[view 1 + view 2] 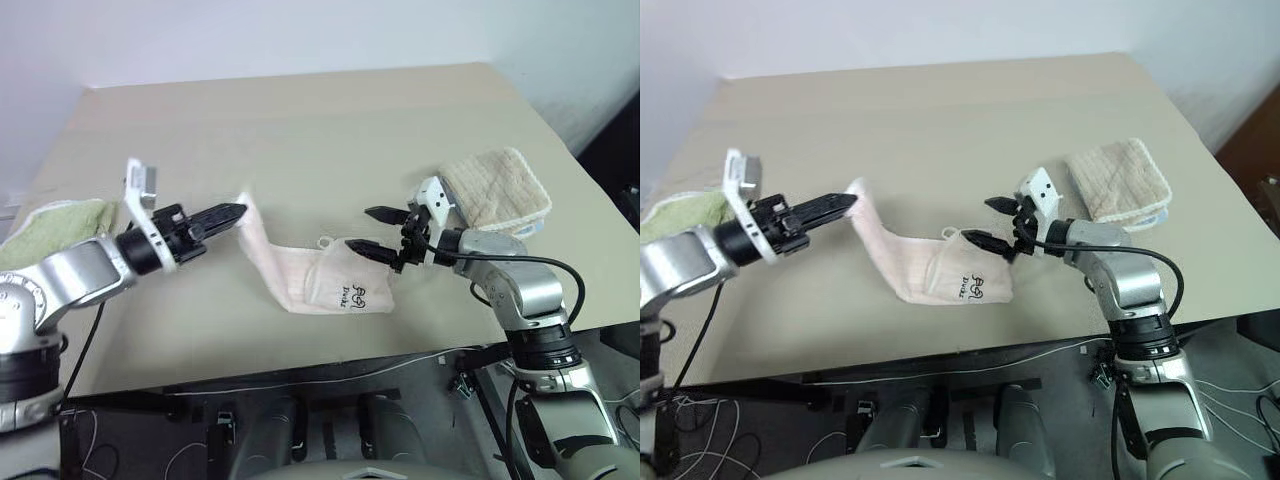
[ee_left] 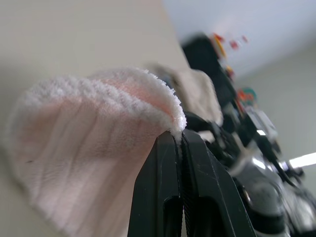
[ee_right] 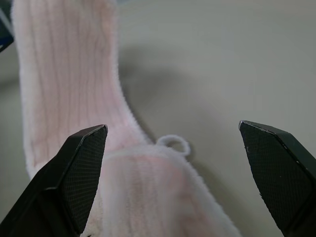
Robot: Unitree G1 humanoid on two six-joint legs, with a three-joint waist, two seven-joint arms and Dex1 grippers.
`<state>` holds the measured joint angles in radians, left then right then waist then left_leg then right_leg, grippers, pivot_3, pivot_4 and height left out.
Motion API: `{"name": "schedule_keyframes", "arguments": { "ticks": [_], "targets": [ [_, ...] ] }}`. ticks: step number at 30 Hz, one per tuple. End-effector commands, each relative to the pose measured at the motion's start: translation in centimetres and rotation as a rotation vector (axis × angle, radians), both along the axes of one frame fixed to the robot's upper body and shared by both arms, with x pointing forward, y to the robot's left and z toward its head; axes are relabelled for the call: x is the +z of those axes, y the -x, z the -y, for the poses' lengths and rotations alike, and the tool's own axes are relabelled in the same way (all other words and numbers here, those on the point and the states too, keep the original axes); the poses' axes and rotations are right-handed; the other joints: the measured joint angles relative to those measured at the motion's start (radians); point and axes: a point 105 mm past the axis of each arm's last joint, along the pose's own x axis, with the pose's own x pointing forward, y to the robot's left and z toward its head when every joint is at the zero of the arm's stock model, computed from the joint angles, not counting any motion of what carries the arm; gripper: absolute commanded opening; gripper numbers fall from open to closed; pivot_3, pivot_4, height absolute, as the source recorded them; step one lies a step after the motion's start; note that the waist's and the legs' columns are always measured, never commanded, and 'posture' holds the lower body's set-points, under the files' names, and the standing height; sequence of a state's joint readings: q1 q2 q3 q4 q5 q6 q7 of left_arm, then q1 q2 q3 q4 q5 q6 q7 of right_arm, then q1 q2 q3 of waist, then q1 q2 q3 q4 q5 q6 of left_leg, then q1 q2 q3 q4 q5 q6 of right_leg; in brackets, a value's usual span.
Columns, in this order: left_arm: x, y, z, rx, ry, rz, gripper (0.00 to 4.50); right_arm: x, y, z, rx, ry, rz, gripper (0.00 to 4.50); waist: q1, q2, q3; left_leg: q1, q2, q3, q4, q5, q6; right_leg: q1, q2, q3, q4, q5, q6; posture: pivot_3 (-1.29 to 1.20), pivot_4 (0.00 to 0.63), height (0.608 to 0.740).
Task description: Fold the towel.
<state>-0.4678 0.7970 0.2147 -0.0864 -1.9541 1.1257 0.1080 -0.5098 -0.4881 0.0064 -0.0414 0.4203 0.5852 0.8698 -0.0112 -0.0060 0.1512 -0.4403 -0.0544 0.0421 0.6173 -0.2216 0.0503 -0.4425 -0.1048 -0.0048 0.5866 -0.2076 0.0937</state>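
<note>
A broad beige desk (image 1: 300, 120) stands against a plain pale wall (image 1: 250, 35), evenly lit; cables (image 1: 700, 430) trail over the dark floor beneath its near edge

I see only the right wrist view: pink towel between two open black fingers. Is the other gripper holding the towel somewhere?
Observer: Yes. The left gripper is shut on one end of the towel and holds it above the table.
Operator: And my end?
Observer: It lies on the table, label up; the right gripper is open beside it.
Operator: Any other cloth nearby?
Observer: A beige towel lies behind the right gripper, a green towel at the table's left edge.
</note>
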Motion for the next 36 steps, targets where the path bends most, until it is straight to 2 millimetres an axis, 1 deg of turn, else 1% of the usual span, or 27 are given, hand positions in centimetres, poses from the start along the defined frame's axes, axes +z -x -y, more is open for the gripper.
{"name": "schedule_keyframes", "arguments": {
  "ticks": [1,3,5,6,9,12,13,18,20,26,32,36],
  "targets": [
    [1.1,0.2,2.4,-0.171,-0.028,0.010,0.03,2.2,-0.2,2.1,-0.070,-0.027,0.062,4.50,0.001,-0.001,0.000,0.000,0.000,0.000,0.000,0.000,0.000,0.000,0.000,0.000,0.000,0.000,0.000,0.00,0.150,0.740],
    [1.6,-0.1,3.6,-0.246,-0.047,0.015,0.03,2.4,-0.5,3.5,-0.126,-0.029,0.057,4.50,0.002,-0.001,0.001,0.000,0.000,0.000,0.002,0.000,0.000,0.000,0.001,0.000,0.002,0.000,0.000,0.00,0.150,0.740],
    [1.2,0.0,4.8,-0.323,-0.100,0.011,0.03,2.7,-0.5,4.7,-0.173,-0.025,0.065,4.50,0.002,-0.001,0.001,-0.001,0.000,-0.001,0.005,0.000,0.000,0.000,0.001,0.000,0.005,0.000,0.000,0.00,0.150,0.740],
    [0.8,0.2,5.7,-0.376,-0.124,0.000,0.03,2.8,-0.4,5.6,-0.203,-0.017,0.073,4.50,0.001,-0.001,0.001,-0.001,0.000,-0.001,0.006,0.000,0.000,0.000,0.001,0.000,0.005,0.000,0.000,0.00,0.150,0.740],
    [-0.4,0.6,7.5,-0.490,-0.182,-0.014,0.03,2.8,0.0,7.1,-0.258,0.006,0.088,4.50,0.001,-0.001,0.001,-0.001,0.000,-0.001,0.009,0.000,0.000,0.001,0.001,0.000,0.008,0.000,0.000,0.00,0.150,0.740],
    [-1.4,0.7,8.7,-0.561,-0.216,-0.021,0.03,2.8,0.5,7.8,-0.295,0.010,0.093,4.50,-0.002,-0.002,0.002,-0.001,0.001,-0.001,0.011,0.000,0.000,0.001,0.001,0.000,0.009,0.000,0.000,0.00,0.150,0.740],
    [-1.8,0.6,9.3,-0.584,-0.230,-0.015,0.03,2.7,0.8,8.0,-0.310,0.009,0.094,4.50,-0.001,-0.002,0.002,-0.001,0.001,-0.001,0.012,0.000,0.000,0.001,0.001,0.000,0.009,0.000,0.000,0.00,0.150,0.740],
    [-2.8,0.0,11.8,-0.682,-0.299,0.045,0.03,2.5,1.6,8.5,-0.352,0.013,0.095,4.50,0.001,-0.002,0.002,-0.002,0.001,-0.001,0.012,0.000,0.001,0.001,0.000,0.000,0.009,0.000,0.000,0.00,0.150,0.740],
    [-3.6,-0.4,12.6,-0.716,-0.333,0.063,0.03,2.5,1.8,8.7,-0.369,0.015,0.096,4.50,0.001,-0.002,0.003,-0.002,0.001,-0.001,0.012,0.000,0.001,0.000,-0.001,0.000,0.008,0.000,0.000,0.00,0.150,0.740],
    [-5.2,-1.0,14.1,-0.785,-0.396,0.122,0.03,2.3,2.3,8.9,-0.395,0.021,0.093,4.50,0.001,-0.002,0.004,-0.003,0.001,-0.001,0.011,-0.001,0.002,-0.001,-0.001,0.000,0.007,0.000,0.000,0.00,0.150,0.740],
    [-6.7,-0.6,15.8,-0.829,-0.416,0.152,0.03,2.2,2.3,9.0,-0.407,0.029,0.095,4.50,0.002,-0.003,0.005,-0.004,0.001,-0.001,0.012,-0.001,0.003,-0.001,-0.001,0.000,0.008,0.000,0.000,0.00,0.150,0.740],
    [-6.5,-0.2,16.0,-0.848,-0.378,0.184,0.03,2.1,2.2,9.0,-0.408,0.036,0.096,4.50,0.002,-0.003,0.005,-0.004,0.001,-0.001,0.013,-0.001,0.004,-0.001,-0.001,0.000,0.008,0.000,0.000,0.00,0.150,0.740]
  ]
}}
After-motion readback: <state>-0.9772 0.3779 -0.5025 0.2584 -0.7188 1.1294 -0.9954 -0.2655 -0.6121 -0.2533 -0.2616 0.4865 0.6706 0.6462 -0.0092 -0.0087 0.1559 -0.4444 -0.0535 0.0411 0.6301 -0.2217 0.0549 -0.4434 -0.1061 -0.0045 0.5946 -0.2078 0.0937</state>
